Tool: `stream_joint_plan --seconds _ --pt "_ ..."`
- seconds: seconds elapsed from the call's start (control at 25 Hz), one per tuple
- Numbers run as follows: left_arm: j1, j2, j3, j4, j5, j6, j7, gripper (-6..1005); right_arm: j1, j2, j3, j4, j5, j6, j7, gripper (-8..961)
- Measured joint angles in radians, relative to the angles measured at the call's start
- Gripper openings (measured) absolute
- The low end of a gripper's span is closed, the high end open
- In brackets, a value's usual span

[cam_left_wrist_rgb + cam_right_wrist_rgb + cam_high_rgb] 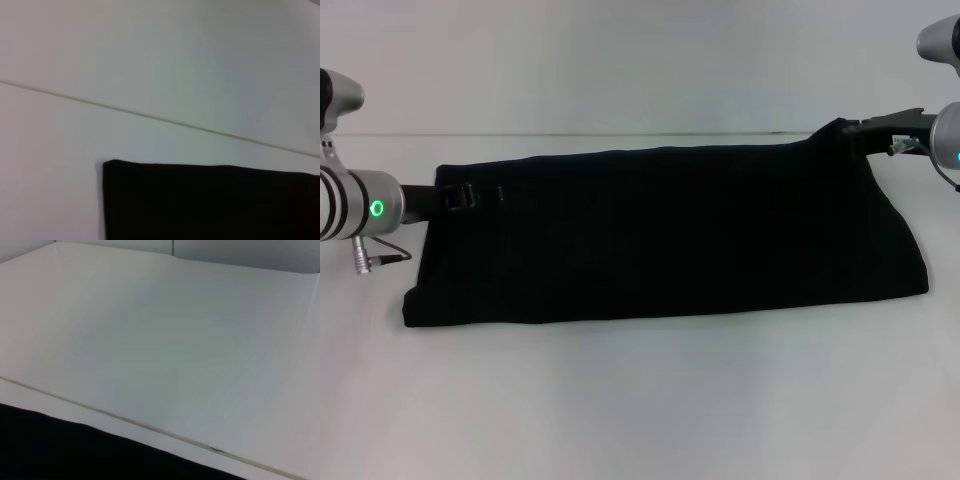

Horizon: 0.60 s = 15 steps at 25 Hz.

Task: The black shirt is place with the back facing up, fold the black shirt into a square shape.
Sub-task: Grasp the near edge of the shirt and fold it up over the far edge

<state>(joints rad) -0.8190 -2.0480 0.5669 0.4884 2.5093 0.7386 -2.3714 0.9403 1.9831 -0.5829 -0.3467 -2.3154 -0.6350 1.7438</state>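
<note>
**White bench, shirt folded to a long band, both hands at its far corners**

White bench point(640, 400), matte and bare-looking, a thin seam point(620, 134) running across it just behind the cloth; beyond that a pale wall. No other objects noted.

- Black shirt point(660, 235): lies across the middle of the bench as a long, wide band, already doubled lengthwise by the look of the thick near edge. Plain black side up, no lettering showing. Near edge fairly straight; right end slopes outward toward the front.
- Far right corner stands pulled up into a small peak, reaching to the right hand point(880, 135). Judged: cloth is pinched there, since slack cloth would not peak by itself. The fingers themselves merge with the black fabric, so cannot tell whether they are clamped or apart.
- Left hand point(460, 197) sits low at the far left corner, over or touching the cloth. Black on black again; finger state cannot be told.
- Placement reads as a one-corner hold on the far edge, by the right hand only.
- Left wrist view: a crisp folded corner of cloth flat on the bench, seam behind it.
- Right wrist view: cloth edge, seam, open bench and wall beyond.

Judged stage: lengthwise folds done; shortening into a square remains.
</note>
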Motion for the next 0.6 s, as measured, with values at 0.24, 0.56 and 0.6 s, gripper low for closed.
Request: stream_joint_plan --seconds 0.24,0.56,0.6 --pt "-0.013 -0.005 0.013 -0.002 -0.004 0.001 0.001 838 0.000 0.002 0.000 0.000 0.000 0.000 -0.001 46" --pt "-0.031 -0.011 0.034 -0.002 -0.006 0.000 0.001 837 -0.002 0.005 0.000 0.000 -0.002 0.000 -0.003 46" --pt "-0.031 -0.011 0.034 -0.001 -0.006 -0.001 0.001 837 -0.003 0.005 0.000 0.000 -0.002 0.000 -0.003 46"
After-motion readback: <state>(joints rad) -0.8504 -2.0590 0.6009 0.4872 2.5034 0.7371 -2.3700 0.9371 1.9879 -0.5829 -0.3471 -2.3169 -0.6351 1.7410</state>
